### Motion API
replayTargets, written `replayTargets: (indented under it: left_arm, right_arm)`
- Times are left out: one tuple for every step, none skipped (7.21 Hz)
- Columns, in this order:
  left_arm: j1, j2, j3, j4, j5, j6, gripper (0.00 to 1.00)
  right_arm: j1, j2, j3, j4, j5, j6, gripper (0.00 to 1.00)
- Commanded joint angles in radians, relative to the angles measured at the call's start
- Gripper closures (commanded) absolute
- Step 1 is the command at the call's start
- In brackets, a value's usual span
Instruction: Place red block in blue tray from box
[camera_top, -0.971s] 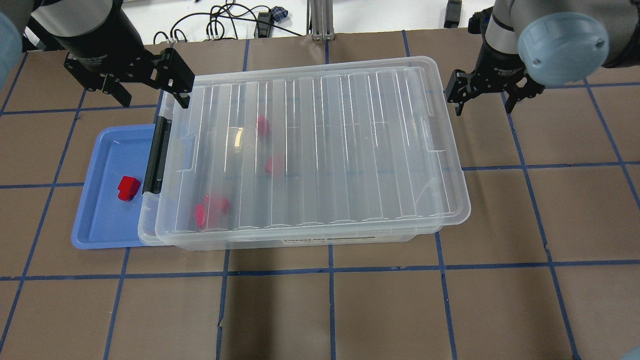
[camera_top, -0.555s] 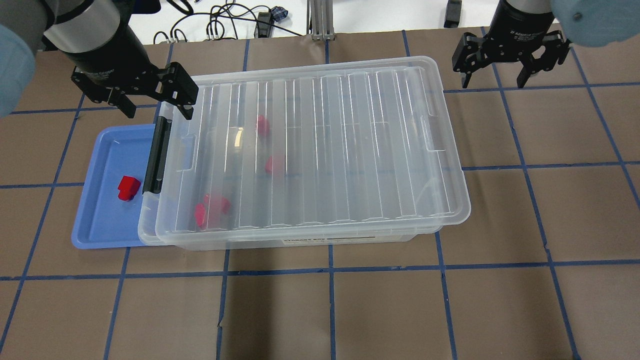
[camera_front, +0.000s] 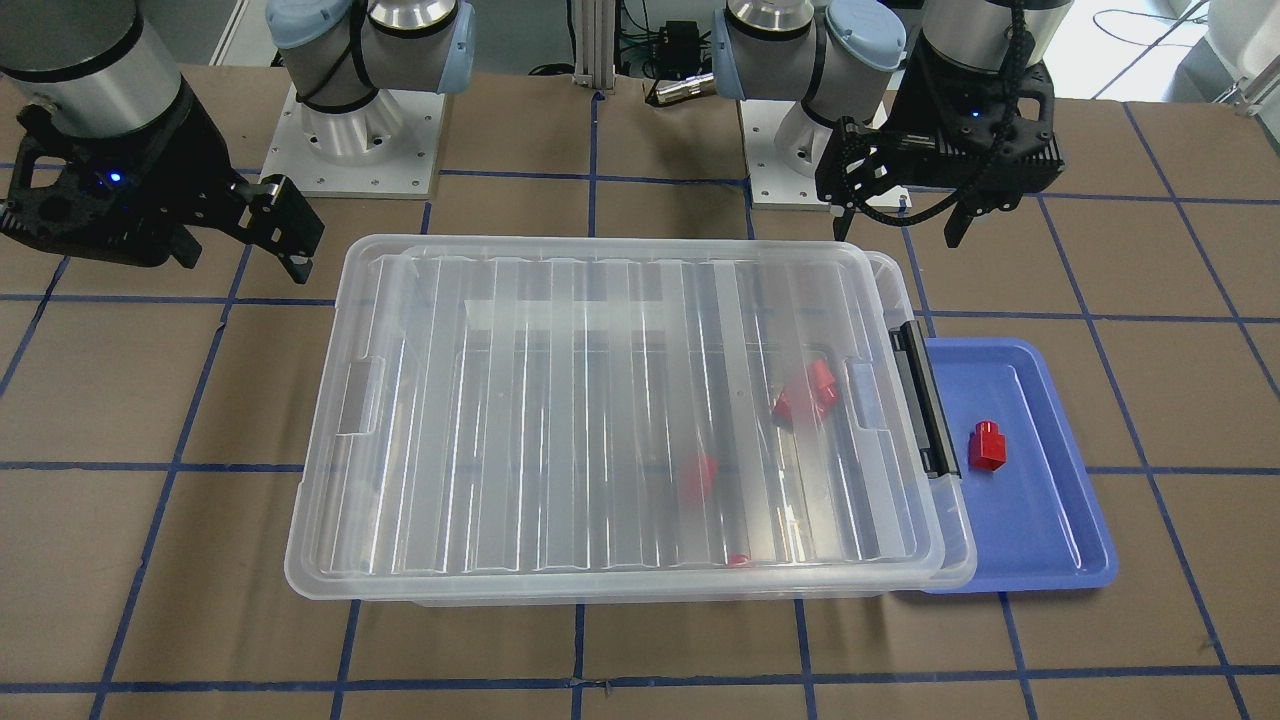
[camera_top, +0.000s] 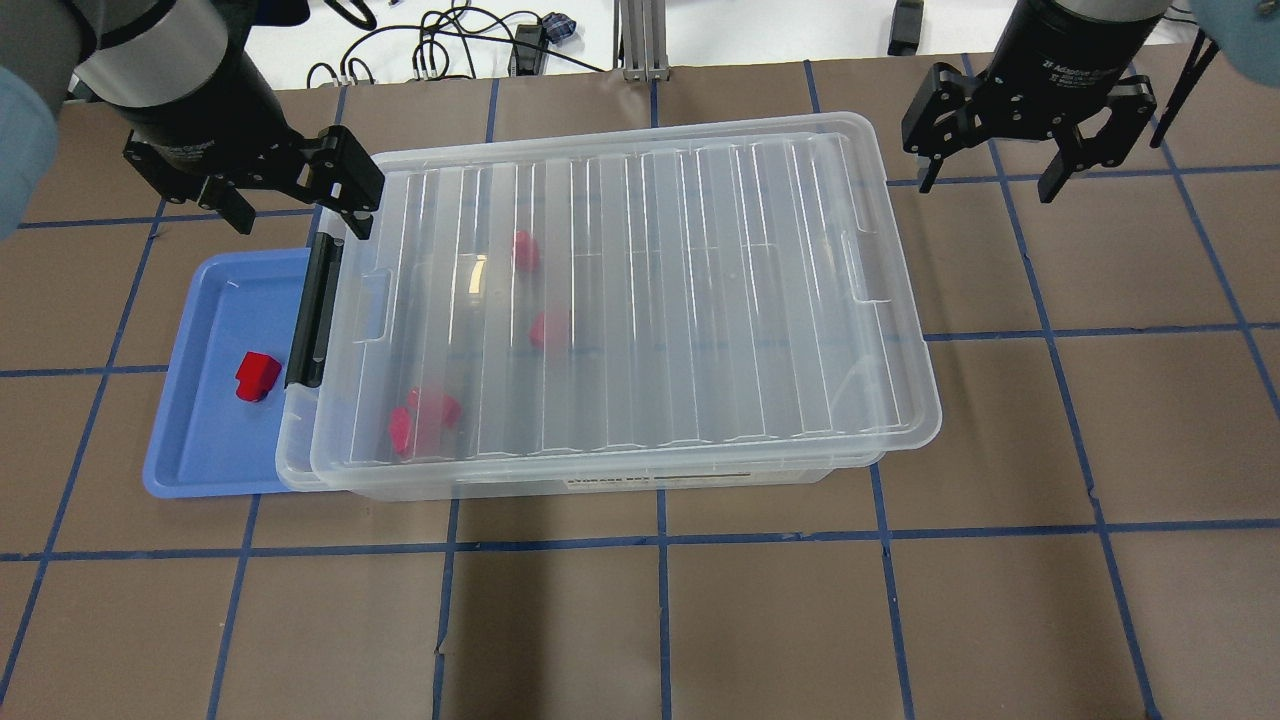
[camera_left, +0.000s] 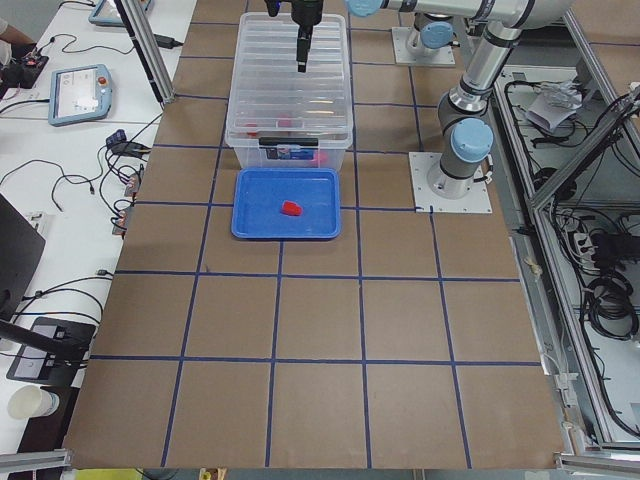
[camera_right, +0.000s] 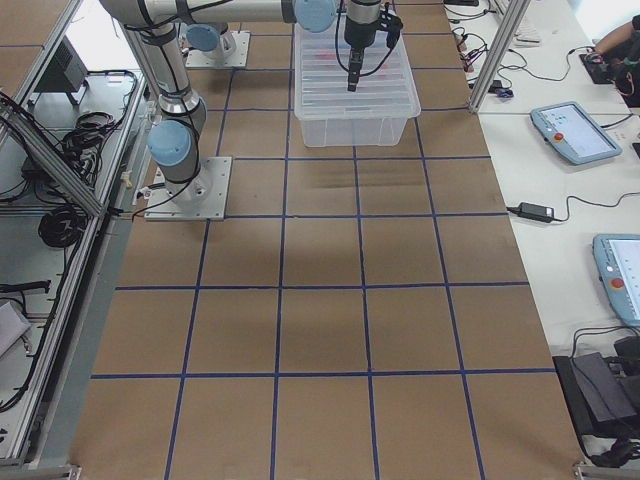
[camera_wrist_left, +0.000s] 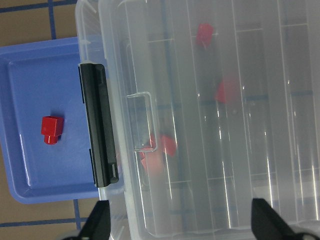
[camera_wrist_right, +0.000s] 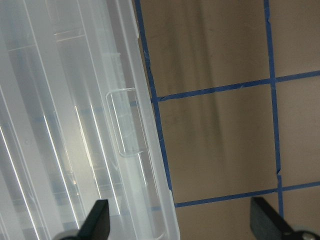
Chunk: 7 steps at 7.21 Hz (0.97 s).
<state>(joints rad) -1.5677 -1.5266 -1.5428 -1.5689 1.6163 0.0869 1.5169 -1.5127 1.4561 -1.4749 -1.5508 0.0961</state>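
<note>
Both arms are up and clear now. My right gripper (camera_top: 987, 188) has climbed from beside the right end of the box (camera_top: 600, 482), where it was a second ago. It hangs high over that end, fingers spread wide, nothing between them. My left gripper (camera_top: 302, 222) has barely shifted. It hovers above the box's left end, also open and empty, and its wrist camera looks straight down on the black latch (camera_wrist_left: 98, 125) and the tray beside it.

And there's the red block (camera_top: 257, 376), lying on its side, stud pointing sideways, roughly mid-way across the blue tray (camera_top: 205, 455) and apart from the rim. It hasn't budged over the last second. The tray sits on the counter (camera_top: 760, 620) right up against the box's left short end.

The ribbed lid (camera_top: 700, 280) lies across the box, a little skewed rather than square to the walls. Whether it's snapped down I can't tell. Through it I make out other red pieces (camera_top: 425, 420), blurred, all in the left half of the box.

So the only thing that has changed is me: the grippers pull clear while block, tray and box stay put. I read that as the job done. The block is out of the box and in the tray, the lid is back on, and all that's left is to retreat.
</note>
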Motion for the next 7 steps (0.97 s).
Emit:
replayTargets:
  left_arm:
    - [0.0,-0.001,-0.002,0.001,0.004,0.001,0.0]
    - [-0.002,-0.001,-0.002,0.001,0.004,0.001,0.0]
    - [0.0,-0.003,-0.003,0.001,0.001,-0.001,0.0]
    - [-0.002,-0.004,-0.003,0.004,0.002,0.001,0.0]
    - [-0.002,-0.009,-0.003,0.004,-0.003,-0.001,0.0]
    - [0.0,-0.017,-0.003,0.026,-0.006,0.004,0.0]
    - [-0.002,-0.023,-0.002,0.052,-0.004,0.005,0.0]
  right_arm:
    - [0.005,-0.004,0.001,0.013,0.014,0.004,0.0]
    - [0.005,-0.007,0.001,0.013,0.011,0.005,0.0]
    - [0.005,-0.007,0.003,0.014,0.008,0.001,0.0]
    - [0.005,-0.007,0.003,0.013,0.009,0.001,0.0]
    - [0.005,-0.009,0.003,0.013,0.0,0.001,0.0]
    - [0.005,-0.004,0.004,0.014,0.009,0.001,0.0]
    - [0.005,0.002,0.018,0.011,0.012,-0.001,0.0]
